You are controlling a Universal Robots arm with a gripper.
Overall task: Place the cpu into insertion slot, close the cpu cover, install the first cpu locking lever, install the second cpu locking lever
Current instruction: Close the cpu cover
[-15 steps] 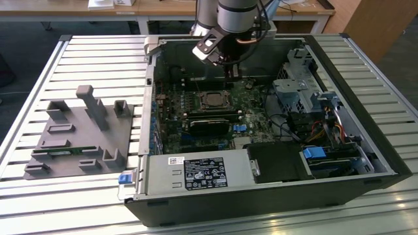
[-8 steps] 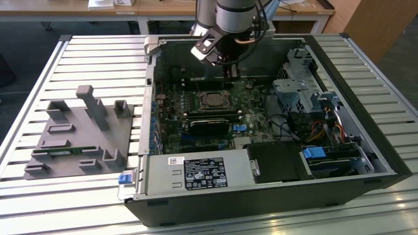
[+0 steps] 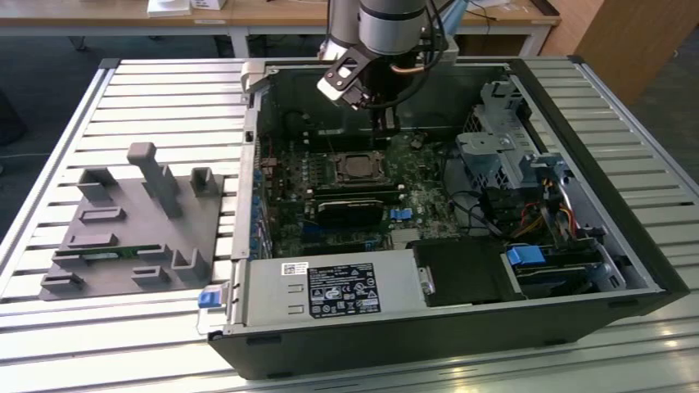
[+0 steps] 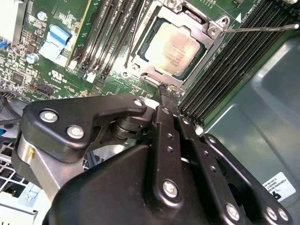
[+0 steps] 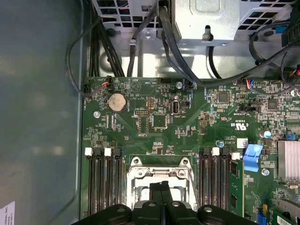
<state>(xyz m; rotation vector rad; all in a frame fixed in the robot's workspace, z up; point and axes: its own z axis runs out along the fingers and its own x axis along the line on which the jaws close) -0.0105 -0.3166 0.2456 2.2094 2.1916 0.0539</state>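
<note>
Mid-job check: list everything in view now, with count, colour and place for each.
computer case: one, black, open on slatted table.
motherboard: one, green, inside the case.
cpu: one, silver-grey, seated in insertion slot.
cpu cover: one, silver, down over the cpu.
locking levers: two, silver, flanking the slot.
coin cell: one, silver, on the motherboard.
fixture tray: one, grey, exterior view's left of the case.
gripper: one, black, jaws shut, tip at the slot's edge.

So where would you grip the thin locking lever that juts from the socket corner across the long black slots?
The locking lever: probably near its free end, coming down from above and straddling it. It is a thin straight rod, and that end lies clear of the cpu cover.
</note>
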